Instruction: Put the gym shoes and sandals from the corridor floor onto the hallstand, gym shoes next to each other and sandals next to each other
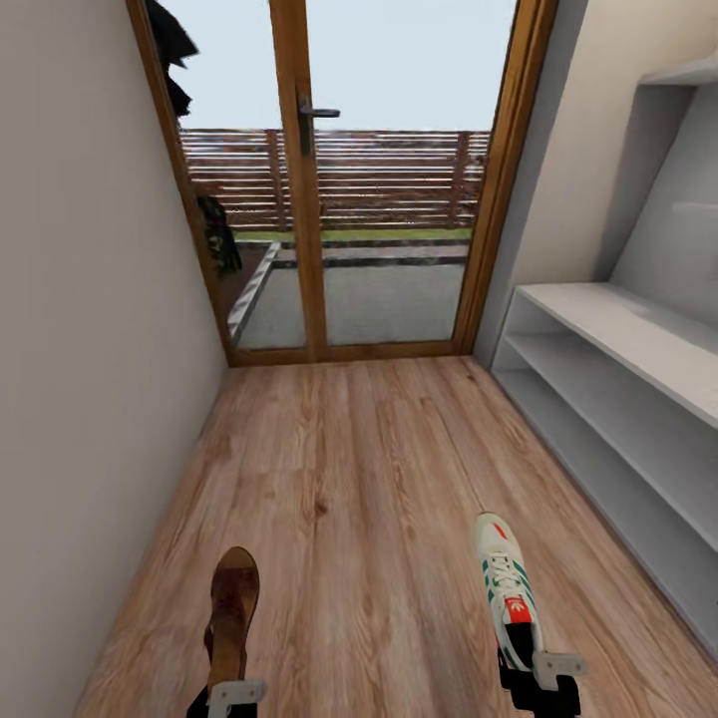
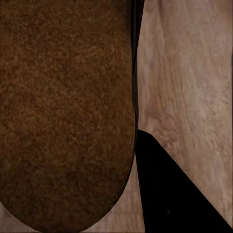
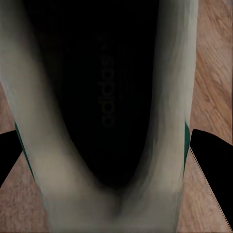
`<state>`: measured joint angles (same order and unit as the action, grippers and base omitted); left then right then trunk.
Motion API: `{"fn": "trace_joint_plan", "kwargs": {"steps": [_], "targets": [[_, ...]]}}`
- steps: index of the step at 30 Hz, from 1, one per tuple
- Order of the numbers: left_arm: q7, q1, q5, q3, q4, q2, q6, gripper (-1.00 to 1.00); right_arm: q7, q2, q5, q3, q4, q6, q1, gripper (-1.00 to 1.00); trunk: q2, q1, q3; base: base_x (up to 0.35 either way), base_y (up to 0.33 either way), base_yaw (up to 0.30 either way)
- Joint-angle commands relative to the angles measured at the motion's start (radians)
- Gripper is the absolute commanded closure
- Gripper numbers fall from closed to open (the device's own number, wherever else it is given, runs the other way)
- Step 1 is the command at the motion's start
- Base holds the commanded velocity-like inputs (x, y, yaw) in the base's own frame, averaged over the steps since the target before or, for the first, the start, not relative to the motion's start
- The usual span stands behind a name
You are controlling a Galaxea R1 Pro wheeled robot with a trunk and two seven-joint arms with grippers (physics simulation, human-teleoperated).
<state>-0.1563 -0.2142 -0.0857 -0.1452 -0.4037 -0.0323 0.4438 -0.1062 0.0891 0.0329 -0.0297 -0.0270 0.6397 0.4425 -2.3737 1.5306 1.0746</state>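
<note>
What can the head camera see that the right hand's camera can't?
Only the head view takes in the brown sandal at the left gripper, the glass door with the fence outside, and the white shoe rack along the wall at its right. Only the right wrist view looks down into the dark inside of the sneaker, where a faint brand name is printed. Both share the white sneaker with green stripes, held at the right gripper, and the wooden floor.

Wood-framed glazed door [image 1: 349, 199] ahead, dark lever handle [image 1: 317, 114] on its centre stile; slatted fence [image 1: 399, 175] beyond; plain wall [image 1: 80, 349] alongside.
</note>
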Motion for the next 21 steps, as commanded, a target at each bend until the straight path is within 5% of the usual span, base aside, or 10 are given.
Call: {"fn": "trace_joint_plan", "kwargs": {"steps": [1, 21], "targets": [[-0.006, -0.001, -0.005, -0.008, 0.000, 0.001, 0.002, 1.00, -0.003, 0.000, 0.004, -0.003, 0.001, 0.003, 0.001, 1.00, 0.000, 0.000, 0.001, 0.340, 0.076, -0.258], [-0.006, -0.001, -0.005, -0.008, 0.000, 0.001, 0.003, 1.00, -0.003, 0.000, 0.004, -0.003, 0.001, 0.002, 0.001, 1.00, 0.000, 0.000, 0.001, 0.340, 0.077, -0.285]]}}
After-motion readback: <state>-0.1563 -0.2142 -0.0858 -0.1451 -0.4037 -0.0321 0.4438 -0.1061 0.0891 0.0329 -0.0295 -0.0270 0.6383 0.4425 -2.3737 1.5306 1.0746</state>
